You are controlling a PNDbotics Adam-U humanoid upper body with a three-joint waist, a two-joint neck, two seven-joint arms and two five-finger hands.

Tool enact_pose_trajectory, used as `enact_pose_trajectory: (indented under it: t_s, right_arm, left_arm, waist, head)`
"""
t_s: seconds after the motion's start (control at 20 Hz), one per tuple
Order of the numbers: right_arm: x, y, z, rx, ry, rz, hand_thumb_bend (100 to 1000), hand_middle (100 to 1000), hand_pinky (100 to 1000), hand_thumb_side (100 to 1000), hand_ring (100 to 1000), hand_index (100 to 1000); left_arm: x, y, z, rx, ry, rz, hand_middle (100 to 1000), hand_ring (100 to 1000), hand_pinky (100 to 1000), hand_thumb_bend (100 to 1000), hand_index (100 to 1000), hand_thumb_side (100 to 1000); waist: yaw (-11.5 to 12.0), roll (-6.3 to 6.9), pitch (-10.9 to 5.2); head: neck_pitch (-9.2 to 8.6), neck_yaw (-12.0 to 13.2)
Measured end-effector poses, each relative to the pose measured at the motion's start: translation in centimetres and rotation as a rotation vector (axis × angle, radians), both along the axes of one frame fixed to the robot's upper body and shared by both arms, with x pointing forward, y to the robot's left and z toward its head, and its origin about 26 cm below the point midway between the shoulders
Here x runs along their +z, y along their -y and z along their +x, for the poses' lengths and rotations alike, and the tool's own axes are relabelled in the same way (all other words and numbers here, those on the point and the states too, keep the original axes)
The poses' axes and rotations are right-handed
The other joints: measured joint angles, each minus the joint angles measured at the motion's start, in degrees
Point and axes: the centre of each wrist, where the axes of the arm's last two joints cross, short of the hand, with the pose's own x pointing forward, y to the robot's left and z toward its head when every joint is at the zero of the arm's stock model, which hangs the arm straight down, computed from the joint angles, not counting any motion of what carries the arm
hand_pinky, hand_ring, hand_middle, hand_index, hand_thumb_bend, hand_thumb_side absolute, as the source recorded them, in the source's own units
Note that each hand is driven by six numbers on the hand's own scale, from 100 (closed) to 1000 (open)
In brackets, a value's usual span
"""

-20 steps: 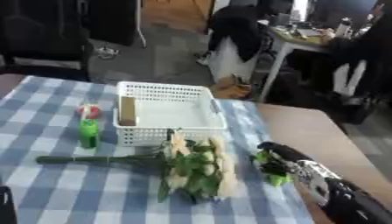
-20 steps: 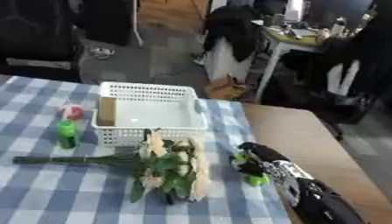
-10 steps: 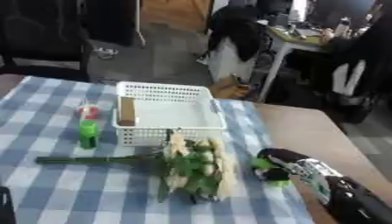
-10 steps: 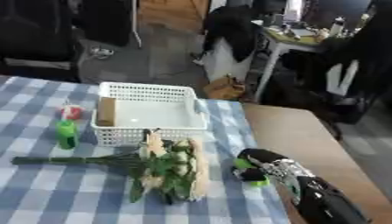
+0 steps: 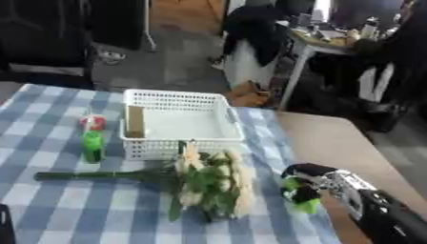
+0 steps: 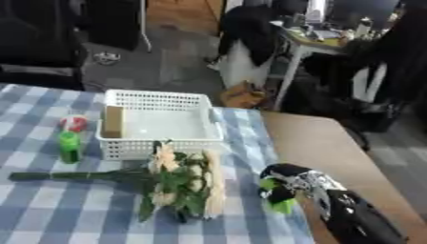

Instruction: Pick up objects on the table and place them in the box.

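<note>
A white slotted basket (image 5: 230,128) stands mid-table with a tan block (image 5: 134,121) leaning inside its left wall. In front of it lies a bunch of pale flowers (image 5: 210,180) with a long green stem pointing left. My right hand (image 5: 311,177) comes in from the lower right, fingers curled round a small bright green object (image 5: 299,194) at the tablecloth's right edge. A green bottle (image 5: 92,145) and a red-and-white object (image 5: 93,122) stand left of the basket. A dark sliver at the lower left corner may be my left hand (image 5: 5,229).
The blue checked cloth (image 5: 58,205) covers the table's left part; bare brown tabletop (image 5: 333,143) lies to the right. Behind the table are chairs, a desk and hanging dark clothes.
My right hand has closed round the green object and stays near the cloth's right edge. The camera shifted slightly.
</note>
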Motion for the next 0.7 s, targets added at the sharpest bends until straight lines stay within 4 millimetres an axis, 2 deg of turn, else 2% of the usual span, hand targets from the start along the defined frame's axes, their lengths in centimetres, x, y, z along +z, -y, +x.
enact_pose_trajectory:
  t_s: [0.05, 0.1, 0.15, 0.2, 0.25, 0.3, 0.35, 0.4, 0.45, 0.5, 0.65, 0.7]
  right_arm:
    - [0.04, -0.01, 0.01, -0.001, 0.004, 0.003, 100, 757, 187, 435, 446, 817]
    - [0.08, -0.03, 0.02, -0.001, 0.011, 0.006, 100, 649, 135, 373, 390, 775]
    - [0.10, -0.04, 0.02, -0.003, 0.017, 0.010, 100, 649, 135, 373, 390, 775]
    - [0.11, -0.04, 0.02, -0.003, 0.024, 0.012, 100, 572, 103, 344, 353, 727]
    - [0.15, -0.02, 0.01, -0.003, 0.031, 0.014, 100, 572, 103, 344, 353, 727]
    - [0.18, 0.04, -0.04, -0.002, 0.039, 0.014, 100, 496, 100, 313, 295, 671]
    - [0.21, 0.12, -0.11, -0.002, 0.046, 0.014, 100, 496, 100, 313, 295, 671]
    - [0.26, 0.21, -0.17, 0.000, 0.056, 0.013, 100, 444, 100, 297, 252, 635]
    - [0.33, 0.26, -0.16, 0.002, 0.068, 0.014, 100, 444, 100, 297, 252, 635]
    - [0.44, 0.30, -0.12, 0.005, 0.081, 0.015, 100, 396, 100, 288, 231, 607]
    - [0.55, 0.47, -0.11, 0.016, 0.104, 0.012, 100, 390, 100, 282, 233, 593]
    - [0.54, 0.44, -0.12, 0.021, 0.107, 0.012, 100, 339, 100, 296, 210, 550]
  left_arm:
    - [0.01, 0.00, 0.00, 0.000, 0.000, 0.000, 869, 924, 826, 100, 974, 999]
    - [0.04, 0.01, 0.00, 0.000, 0.001, 0.000, 869, 924, 826, 100, 974, 999]
    - [0.08, 0.03, 0.00, -0.001, 0.003, 0.000, 869, 924, 826, 100, 974, 999]
    - [0.12, 0.04, 0.01, -0.001, 0.004, 0.000, 869, 924, 826, 100, 974, 998]
    - [0.16, 0.06, 0.01, -0.002, 0.006, 0.000, 869, 924, 826, 100, 974, 998]
    - [0.19, 0.07, 0.01, -0.002, 0.007, 0.000, 869, 924, 826, 100, 974, 998]
    - [0.19, 0.07, 0.01, -0.002, 0.007, 0.000, 869, 924, 826, 100, 974, 998]
    - [0.20, 0.07, 0.01, -0.003, 0.008, 0.000, 869, 924, 826, 100, 974, 997]
    - [0.20, 0.07, 0.01, -0.003, 0.008, -0.001, 869, 924, 826, 100, 974, 997]
    - [0.21, 0.07, 0.01, -0.003, 0.009, -0.001, 869, 925, 827, 100, 974, 997]
    - [0.22, 0.08, 0.01, -0.003, 0.011, 0.000, 869, 924, 827, 100, 974, 997]
    - [0.22, 0.08, 0.01, -0.003, 0.011, 0.000, 869, 925, 827, 100, 975, 996]
  waist:
    - [-0.11, 0.00, 0.00]
    - [-0.17, 0.00, 0.00]
    - [-0.24, 0.00, 0.00]
    - [-0.34, 0.00, 0.00]
    - [-0.41, 0.00, 0.00]
    - [-0.44, 0.00, 0.00]
    - [-0.45, 0.00, 0.00]
    - [-0.48, 0.00, 0.00]
    - [-0.54, 0.00, 0.02]
    - [-0.56, 0.00, 0.07]
    - [-0.56, 0.00, 0.14]
    - [-0.56, 0.00, 0.14]
  head:
    - [0.01, -0.01]
    - [0.02, -0.03]
    - [0.03, -0.04]
    - [0.04, -0.06]
    - [0.05, -0.08]
    - [0.05, -0.10]
    - [0.06, -0.11]
    - [0.07, -0.14]
    - [0.12, -0.21]
    - [0.19, -0.31]
    - [0.49, -0.56]
    - [0.51, -0.60]
